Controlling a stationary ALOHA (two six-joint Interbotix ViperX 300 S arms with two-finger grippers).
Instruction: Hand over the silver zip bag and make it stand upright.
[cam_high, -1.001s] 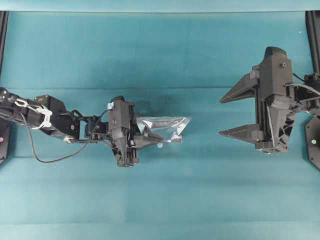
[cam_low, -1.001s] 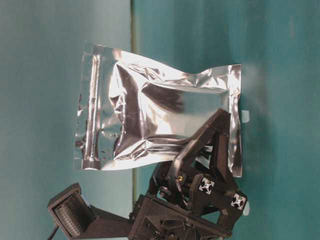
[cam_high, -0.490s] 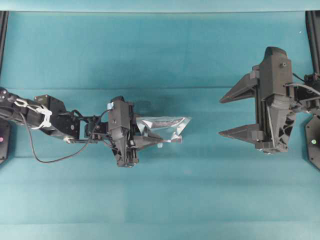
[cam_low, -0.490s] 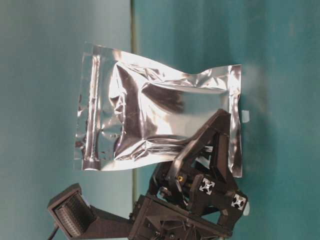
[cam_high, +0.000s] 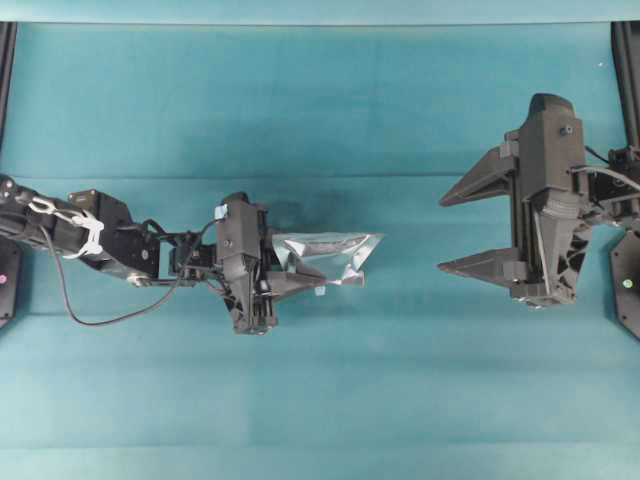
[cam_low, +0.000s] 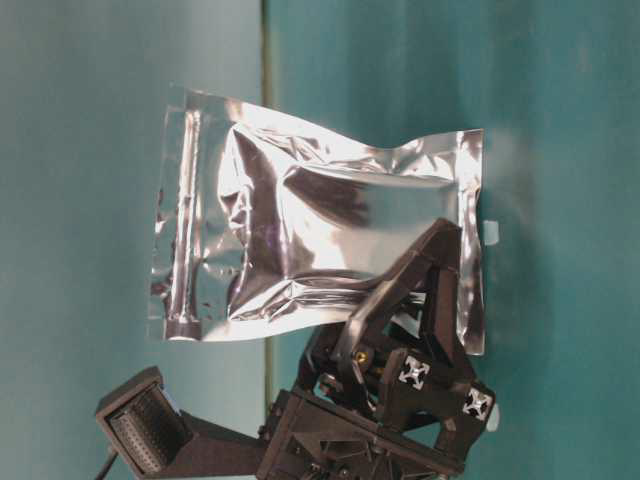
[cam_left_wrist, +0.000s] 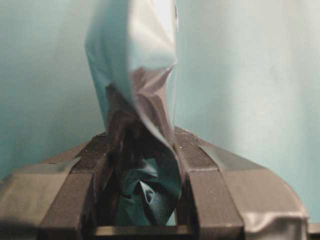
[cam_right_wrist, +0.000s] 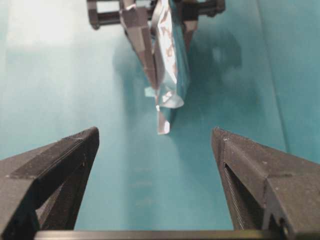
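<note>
The silver zip bag (cam_high: 335, 254) is a crinkled foil pouch held off the teal table, edge-on from overhead. My left gripper (cam_high: 305, 268) is shut on one side of it; in the left wrist view the foil (cam_left_wrist: 142, 80) is pinched between both fingers (cam_left_wrist: 95, 155). The table-level view shows the bag's broad face (cam_low: 320, 235), a flat zip strip (cam_low: 185, 230) along its left edge and one black finger (cam_low: 425, 290) across its lower right corner. My right gripper (cam_high: 442, 235) stands open to the right, apart from the bag. In its wrist view the bag (cam_right_wrist: 170, 65) hangs ahead of the wide-open right gripper (cam_right_wrist: 155, 134).
Teal cloth (cam_high: 320, 400) covers the whole table. Black arm mounts sit at the left edge (cam_high: 6, 275) and right edge (cam_high: 630, 285). A cable (cam_high: 100, 318) loops under the left arm. A small white tag (cam_high: 320, 291) shows by the left finger.
</note>
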